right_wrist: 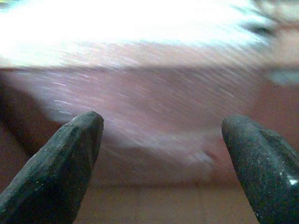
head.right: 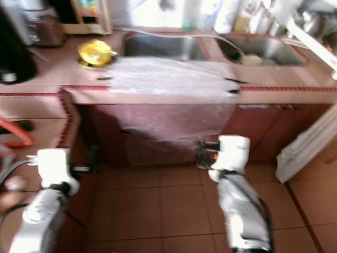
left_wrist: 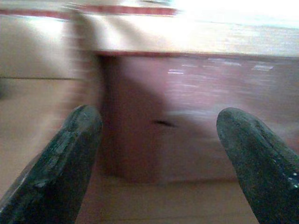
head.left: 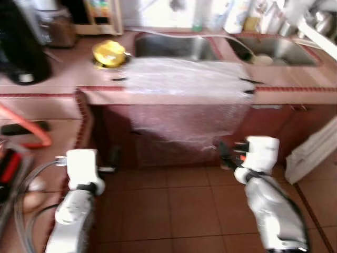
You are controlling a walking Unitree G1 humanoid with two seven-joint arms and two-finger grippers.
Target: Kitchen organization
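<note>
**Plainly: bubble wrap draped over the worktop edge**

Mostly clear and dimpled, the sheet of bubble wrap [head.left: 184, 89], spread flat on the pink tiled worktop [head.left: 63, 79] in front of the double sink [head.left: 176, 46], then hanging down over the dark cabinet front [head.left: 263, 126] to a ragged lower edge. Beside its far left corner, a yellow round object [head.left: 109, 52]; too blurred to name further. Off to the left, a black jug-like appliance [head.left: 21, 47]. Below, terracotta floor tiles [head.left: 179, 211].

Low before the cabinet, left hand [left_wrist: 159, 154] with fingers [left_wrist: 56, 158] spread wide apart, holding nothing, aimed at the cabinet under the worktop lip. Right hand [right_wrist: 161, 158] likewise parted and empty, just short of the hanging sheet. Closer through the right wrist camera: streaked, shiny plastic and a glaring white band above.
</note>
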